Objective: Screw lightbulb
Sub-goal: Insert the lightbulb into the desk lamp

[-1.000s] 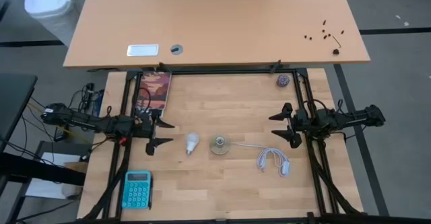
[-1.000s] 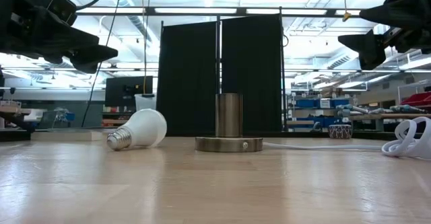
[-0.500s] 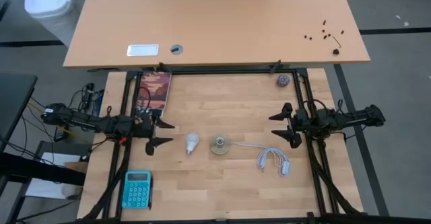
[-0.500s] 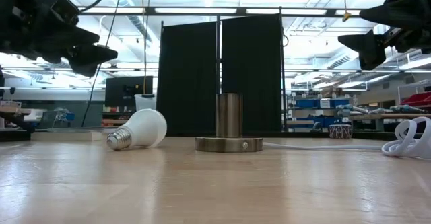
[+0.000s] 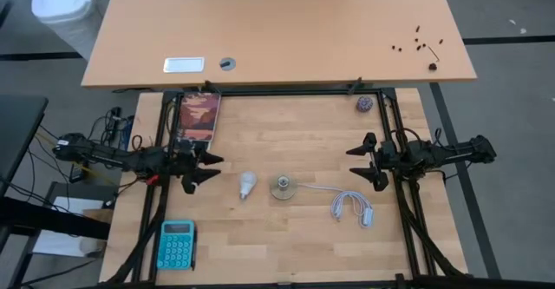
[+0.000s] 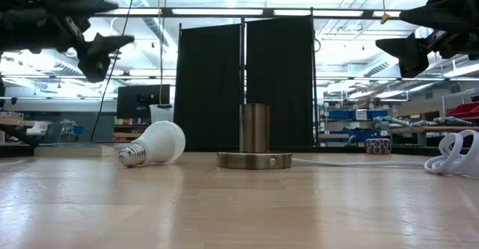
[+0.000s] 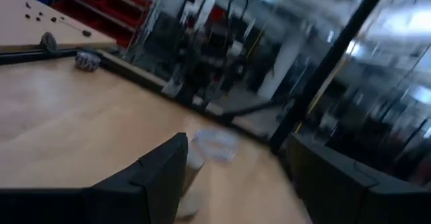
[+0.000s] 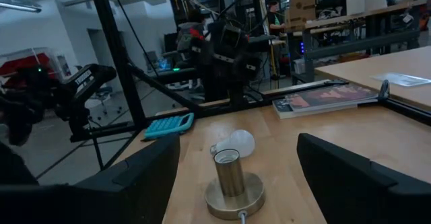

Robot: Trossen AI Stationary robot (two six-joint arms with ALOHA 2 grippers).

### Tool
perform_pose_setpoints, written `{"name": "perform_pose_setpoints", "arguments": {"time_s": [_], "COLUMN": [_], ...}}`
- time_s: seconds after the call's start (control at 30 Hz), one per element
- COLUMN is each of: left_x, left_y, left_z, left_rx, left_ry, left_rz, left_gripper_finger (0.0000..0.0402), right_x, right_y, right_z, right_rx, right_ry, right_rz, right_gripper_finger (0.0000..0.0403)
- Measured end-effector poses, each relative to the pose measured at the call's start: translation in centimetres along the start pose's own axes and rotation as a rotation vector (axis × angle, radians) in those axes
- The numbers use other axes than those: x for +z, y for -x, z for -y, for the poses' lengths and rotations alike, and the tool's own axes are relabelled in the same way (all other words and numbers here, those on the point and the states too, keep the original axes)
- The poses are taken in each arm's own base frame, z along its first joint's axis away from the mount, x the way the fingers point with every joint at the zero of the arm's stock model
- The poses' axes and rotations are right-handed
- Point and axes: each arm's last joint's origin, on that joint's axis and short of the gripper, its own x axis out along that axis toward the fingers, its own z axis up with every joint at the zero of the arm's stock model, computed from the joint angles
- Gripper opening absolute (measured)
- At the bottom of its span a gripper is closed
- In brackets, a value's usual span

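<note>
- Worktop (image 5: 286, 237): lightbulb (image 5: 248, 183) lies on its side, screw base toward the front edge, beside the socket (image 5: 283, 187).
- Left end effector (image 5: 205, 167), part open and empty, is the closer one.
- Right end effector (image 5: 362, 162), wide open and empty, waits beyond the socket.

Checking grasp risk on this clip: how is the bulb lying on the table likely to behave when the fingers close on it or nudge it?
The bulb lies on its side on the table, so a nudge would probably roll it, likely in a curve given its pear shape. Its smooth white dome looks slippery. It is probably light and possibly fragile, so a gentle grip seems wise.
</note>
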Motion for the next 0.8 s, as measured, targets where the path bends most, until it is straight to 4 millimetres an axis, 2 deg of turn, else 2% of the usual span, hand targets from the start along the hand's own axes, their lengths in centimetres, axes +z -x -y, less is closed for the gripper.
{"name": "perform_pose_setpoints", "arguments": {"time_s": [0.2, 0.3, 0.47, 0.8], "left_x": [1.5, 2.4, 3.6, 4.9], "left_y": [0.1, 0.4, 0.9, 1.6], "left_z": [0.8, 1.2, 1.8, 2.1], "left_rx": [-0.103, -0.17, -0.257, -0.281], "left_ry": [0.28, 0.38, 0.399, 0.408], "left_rz": [0.142, 0.218, 0.342, 0.513], "left_gripper_finger": [0.0257, 0.0257, 0.0257, 0.0257], "right_x": [0.2, 1.3, 3.6, 7.3], "right_y": [0.0, 0.1, 0.7, 3.3], "right_z": [0.1, 0.0, -0.2, -0.7], "right_rx": [-0.021, -0.031, 0.05, 0.216], "right_ry": [-0.005, -0.143, -0.352, -0.416], "right_rz": [0.021, 0.147, 0.384, 0.83], "right_gripper_finger": [0.0309, 0.0309, 0.0309, 0.0309]}}
